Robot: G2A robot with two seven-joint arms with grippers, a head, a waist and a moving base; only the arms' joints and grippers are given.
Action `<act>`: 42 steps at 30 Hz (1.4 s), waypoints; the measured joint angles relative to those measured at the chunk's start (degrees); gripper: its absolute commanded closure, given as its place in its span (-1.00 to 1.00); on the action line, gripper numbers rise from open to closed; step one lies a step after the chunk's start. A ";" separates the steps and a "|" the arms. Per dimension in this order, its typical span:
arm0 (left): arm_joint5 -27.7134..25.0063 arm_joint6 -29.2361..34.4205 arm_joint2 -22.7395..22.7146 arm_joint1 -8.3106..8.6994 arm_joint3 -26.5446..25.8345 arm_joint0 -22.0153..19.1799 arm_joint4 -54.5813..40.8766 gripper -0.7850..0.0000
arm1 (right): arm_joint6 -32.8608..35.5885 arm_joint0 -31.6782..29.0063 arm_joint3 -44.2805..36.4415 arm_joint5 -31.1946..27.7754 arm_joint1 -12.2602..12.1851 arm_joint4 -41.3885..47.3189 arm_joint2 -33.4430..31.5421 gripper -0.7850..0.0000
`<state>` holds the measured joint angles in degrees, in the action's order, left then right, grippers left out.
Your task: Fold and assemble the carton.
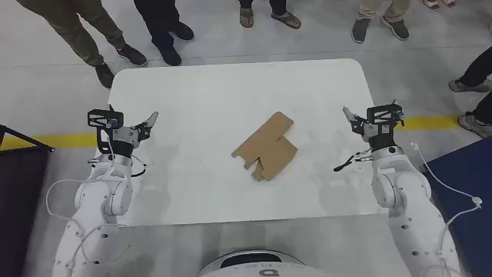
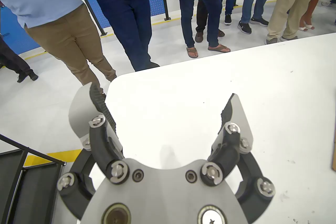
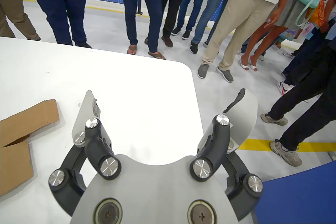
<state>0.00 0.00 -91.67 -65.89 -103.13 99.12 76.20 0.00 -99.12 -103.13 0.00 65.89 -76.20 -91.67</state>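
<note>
- Nearest, the left gripper (image 2: 161,99) hangs over the left edge of the table (image 1: 200,92), jaws spread wide with nothing between them.
- Opposite, the right gripper (image 3: 166,92) sits at the table's right edge, just as wide and just as empty.
- Between them the carton (image 1: 267,148) lies near the middle of the table, a little toward the right arm's side. It is turned askew to the table's edges and well apart from both grippers.
- From where I stand it is a flat brown cardboard blank. Flaps stick out at its ends, and one part seems to lap over another at the end nearer the robot. No wall stands upright.
- By my reckoning the job is barely begun: no panel raised, no flap tucked, neither gripper touching the board.
- Everything is left to do, I'd say: take hold, open the body into shape, fold the flaps in, and close it.
- The first grip looks awkward to me. The board lies flush on a smooth top, so it may slide rather than lift, and one gripper may have to pin it while the other works an edge up.
</note>
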 measured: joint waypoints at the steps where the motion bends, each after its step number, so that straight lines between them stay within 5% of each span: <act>1: 0.00 0.00 0.00 0.00 0.00 0.00 0.00 -1.00 | 0.00 0.00 0.00 0.00 0.00 0.00 0.00 -1.00; 5: 0.00 0.00 0.00 0.00 0.00 0.00 0.00 -1.00 | 1.23 -0.30 -0.36 -1.31 0.15 1.31 0.75 -1.00; 14: 0.00 0.00 0.00 0.00 0.00 0.00 0.00 -1.00 | 24.28 -2.89 -5.06 -16.82 0.18 31.22 3.45 -1.00; 17: 0.00 0.00 0.00 0.00 0.00 0.00 0.00 -1.00 | 31.30 -2.87 -5.55 -16.89 0.11 39.39 3.29 -1.00; 26: 0.00 0.00 0.00 0.00 0.00 0.00 0.00 -1.00 | 32.49 -2.78 -3.03 -17.01 0.19 40.66 4.60 -1.00; 29: 0.00 0.00 0.00 0.00 0.00 0.00 0.00 -1.00 | 39.60 -2.33 -1.92 -10.77 0.25 50.66 4.61 -1.00; 32: 0.00 0.00 0.00 0.00 0.00 0.00 0.00 -1.00 | 44.25 -3.05 -3.20 -2.87 0.13 56.66 3.84 -0.79; 35: 0.00 0.00 0.00 0.00 0.00 0.00 0.00 -1.00 | 45.46 -4.13 -4.66 -0.39 0.12 58.14 4.18 -0.21; 42: 0.00 0.00 0.00 0.00 0.00 0.00 0.00 -1.00 | 43.47 -5.22 -4.62 2.29 0.41 62.18 6.88 0.08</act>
<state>0.00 0.00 -91.67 -65.89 -103.13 99.12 76.20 43.47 -104.34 -107.75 2.29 66.30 -14.02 -84.79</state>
